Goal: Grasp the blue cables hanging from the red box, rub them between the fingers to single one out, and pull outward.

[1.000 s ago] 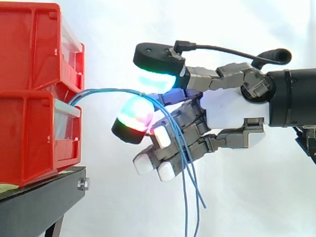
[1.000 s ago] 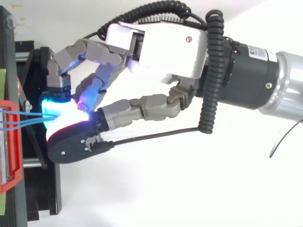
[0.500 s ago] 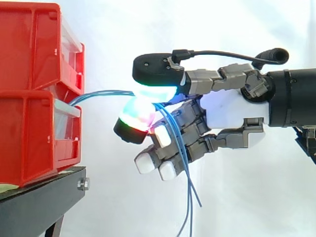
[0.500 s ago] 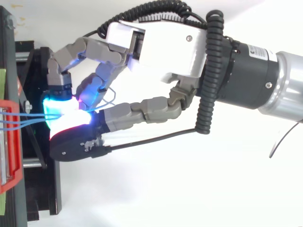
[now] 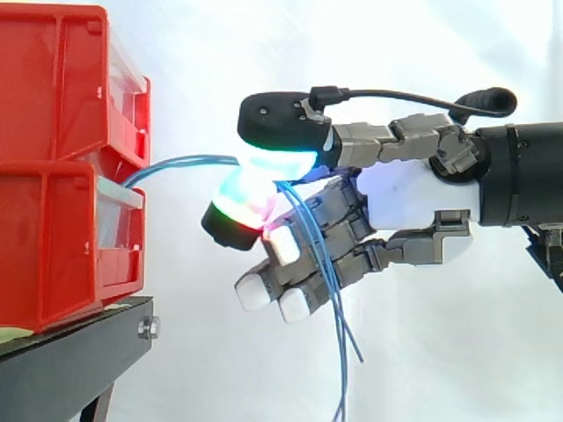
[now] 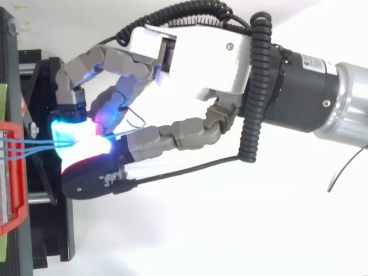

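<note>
Two stacked red plastic bins [image 5: 62, 167] are carried by a black metal stand [image 5: 70, 352] at the left, a white curtain [image 5: 220, 44] behind. From the bins' front edge thin blue cables [image 5: 185, 161] are led rightward and pinched between the glowing pads [image 5: 277, 161] of the grey-and-white hand [image 5: 413, 198].

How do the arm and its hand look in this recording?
The hand has a white palm shell, grey jointed fingers and thick pads: some in black housings glow cyan, green and red, others white. Behind it the arm is a black cylinder, then silver.
</note>
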Robot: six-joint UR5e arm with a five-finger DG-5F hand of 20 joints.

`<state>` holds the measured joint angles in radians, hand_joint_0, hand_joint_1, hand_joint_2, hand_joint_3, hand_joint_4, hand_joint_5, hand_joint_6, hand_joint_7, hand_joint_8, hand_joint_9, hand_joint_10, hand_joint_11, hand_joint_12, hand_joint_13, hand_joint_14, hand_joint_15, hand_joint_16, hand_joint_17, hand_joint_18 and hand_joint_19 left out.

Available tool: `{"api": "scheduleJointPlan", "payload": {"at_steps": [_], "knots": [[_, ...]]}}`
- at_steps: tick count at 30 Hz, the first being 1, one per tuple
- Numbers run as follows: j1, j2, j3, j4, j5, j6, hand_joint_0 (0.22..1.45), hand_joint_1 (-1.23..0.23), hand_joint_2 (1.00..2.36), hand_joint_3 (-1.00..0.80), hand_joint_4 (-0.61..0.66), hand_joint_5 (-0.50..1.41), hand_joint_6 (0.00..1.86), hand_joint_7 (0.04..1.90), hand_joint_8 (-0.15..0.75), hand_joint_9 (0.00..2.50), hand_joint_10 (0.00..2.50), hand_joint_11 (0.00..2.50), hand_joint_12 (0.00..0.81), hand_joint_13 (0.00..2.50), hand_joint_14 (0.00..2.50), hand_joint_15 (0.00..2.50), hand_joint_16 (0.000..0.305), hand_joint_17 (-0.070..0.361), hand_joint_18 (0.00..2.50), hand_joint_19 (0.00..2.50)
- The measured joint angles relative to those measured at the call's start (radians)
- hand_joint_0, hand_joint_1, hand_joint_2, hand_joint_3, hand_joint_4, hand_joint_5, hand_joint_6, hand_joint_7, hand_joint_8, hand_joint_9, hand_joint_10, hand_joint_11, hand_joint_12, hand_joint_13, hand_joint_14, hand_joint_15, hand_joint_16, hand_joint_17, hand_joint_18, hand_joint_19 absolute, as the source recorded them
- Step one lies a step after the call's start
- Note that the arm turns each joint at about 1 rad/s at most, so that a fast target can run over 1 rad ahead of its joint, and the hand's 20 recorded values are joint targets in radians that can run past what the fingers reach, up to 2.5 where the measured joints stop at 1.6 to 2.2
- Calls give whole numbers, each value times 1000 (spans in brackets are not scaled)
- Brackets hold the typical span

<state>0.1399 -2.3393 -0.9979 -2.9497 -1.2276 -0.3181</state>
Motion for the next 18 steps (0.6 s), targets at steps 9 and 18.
{"api": "scheduleJointPlan", "payload": {"at_steps": [9,18], "knots": [[0,0,0,0,0,5,849,-937,1003,-465,-108,-175,946,1103,279,1016,22,667,369,819,15,397,48,108,745,502],[1,0,0,0,0,5,590,-910,1000,-500,79,-167,915,945,299,1026,22,673,376,860,17,422,50,113,815,487]]}}
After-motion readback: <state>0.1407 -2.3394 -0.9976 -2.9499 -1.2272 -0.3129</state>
